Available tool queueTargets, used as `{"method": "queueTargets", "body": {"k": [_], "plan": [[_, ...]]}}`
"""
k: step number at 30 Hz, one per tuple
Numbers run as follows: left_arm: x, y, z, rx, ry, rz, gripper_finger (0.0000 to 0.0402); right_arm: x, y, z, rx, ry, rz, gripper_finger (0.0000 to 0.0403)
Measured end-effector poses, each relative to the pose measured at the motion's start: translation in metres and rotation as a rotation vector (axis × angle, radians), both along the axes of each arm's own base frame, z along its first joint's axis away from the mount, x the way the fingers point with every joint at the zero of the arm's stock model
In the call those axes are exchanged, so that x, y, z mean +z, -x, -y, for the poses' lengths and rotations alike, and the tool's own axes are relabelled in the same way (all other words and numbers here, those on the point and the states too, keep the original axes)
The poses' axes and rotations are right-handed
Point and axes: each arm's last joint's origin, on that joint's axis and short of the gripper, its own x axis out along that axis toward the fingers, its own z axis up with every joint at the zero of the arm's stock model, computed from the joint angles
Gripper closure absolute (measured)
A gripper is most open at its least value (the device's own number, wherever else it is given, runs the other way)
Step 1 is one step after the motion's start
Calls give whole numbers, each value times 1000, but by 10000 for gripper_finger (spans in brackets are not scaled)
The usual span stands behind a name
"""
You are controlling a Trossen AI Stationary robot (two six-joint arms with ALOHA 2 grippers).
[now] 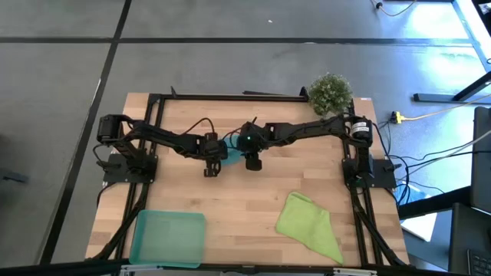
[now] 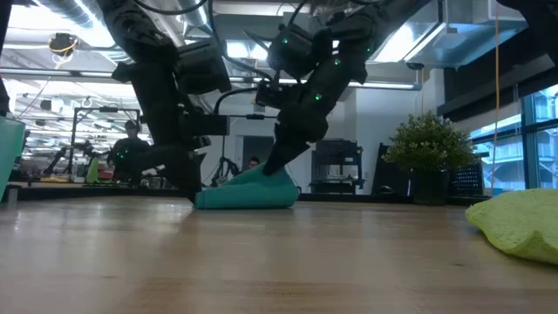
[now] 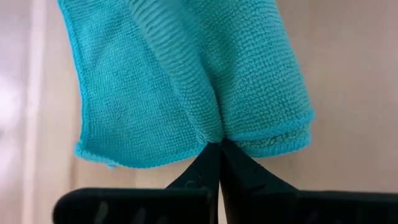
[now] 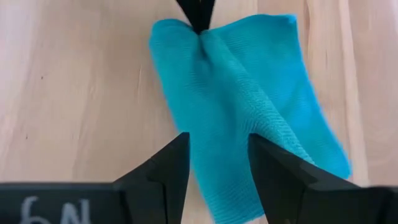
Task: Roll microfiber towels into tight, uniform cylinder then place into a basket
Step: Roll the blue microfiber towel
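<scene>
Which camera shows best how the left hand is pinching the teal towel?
Left wrist view: the left hand, shut, nips the teal towel at its edge. Right wrist view shows that pinch farther off; low view shows a bunched heap; high view mostly hides it under the arms.

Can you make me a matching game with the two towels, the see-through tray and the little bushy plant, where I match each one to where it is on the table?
Things:
1. teal blue-green microfiber towel
2. lime yellow-green microfiber towel
3. shallow translucent teal-green plastic basket
4. bushy green potted plant

Places:
A. far right corner of the wooden table
B. near left corner, nothing in it
C. middle of the table, pinched by the shut left gripper, with the open right gripper over it
D. near right, lying crumpled by itself

Pairs: 1-C, 2-D, 3-B, 4-A
</scene>
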Motion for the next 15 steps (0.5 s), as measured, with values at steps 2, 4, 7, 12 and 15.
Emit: {"method": "queueTargets", "body": {"k": [2, 4, 7, 12, 15], "plan": [[0, 0, 4, -15, 3, -1, 401, -1, -1, -3, 4, 6, -3, 240], [0, -1, 8, -35, 11, -2, 401, -6, -2, -4, 0, 2, -14, 240], [0, -1, 15, -61, 21, -3, 401, -21, -3, -4, -19, -17, -58, 240], [-1, -1, 21, -62, 19, -2, 401, -40, -5, -4, -16, -23, -107, 240], [-1, -1, 20, -28, 9, 3, 401, -44, -5, -4, -17, -26, -119, 240]]}}
